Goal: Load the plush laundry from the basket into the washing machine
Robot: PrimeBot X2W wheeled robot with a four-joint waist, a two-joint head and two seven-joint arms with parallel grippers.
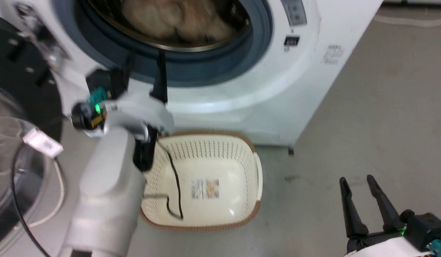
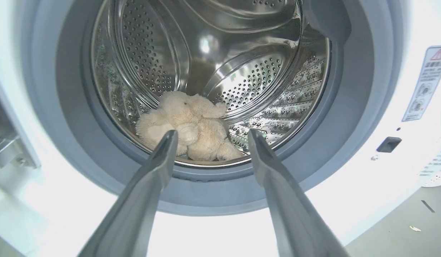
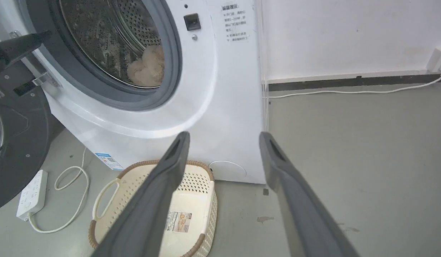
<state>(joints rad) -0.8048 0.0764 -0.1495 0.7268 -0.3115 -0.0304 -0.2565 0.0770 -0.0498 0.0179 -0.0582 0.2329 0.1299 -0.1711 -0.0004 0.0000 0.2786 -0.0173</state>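
Observation:
The plush laundry (image 2: 188, 123), a shaggy cream bear, lies at the bottom front of the steel drum of the washing machine (image 1: 277, 92); the plush laundry (image 1: 177, 18) looks blurred at the top of the head view and the plush laundry (image 3: 147, 67) appears small in the right wrist view. My left gripper (image 1: 145, 55) hovers at the port's lower rim, open and empty, just outside the grey rubber ring (image 2: 213, 192). The basket (image 1: 213, 150) stands on the floor before the washer, holding just its floor label (image 1: 205, 188). My right gripper (image 1: 356, 179) is open over bare floor, right of the basket (image 3: 197, 178).
The black-framed dome door (image 1: 13, 142) hangs swung open at the left, close to my left forearm. A white power strip (image 3: 31, 194) and its looped cable (image 3: 74, 185) lie on the floor left of the basket. Grey floor (image 1: 384, 125) stretches to the right.

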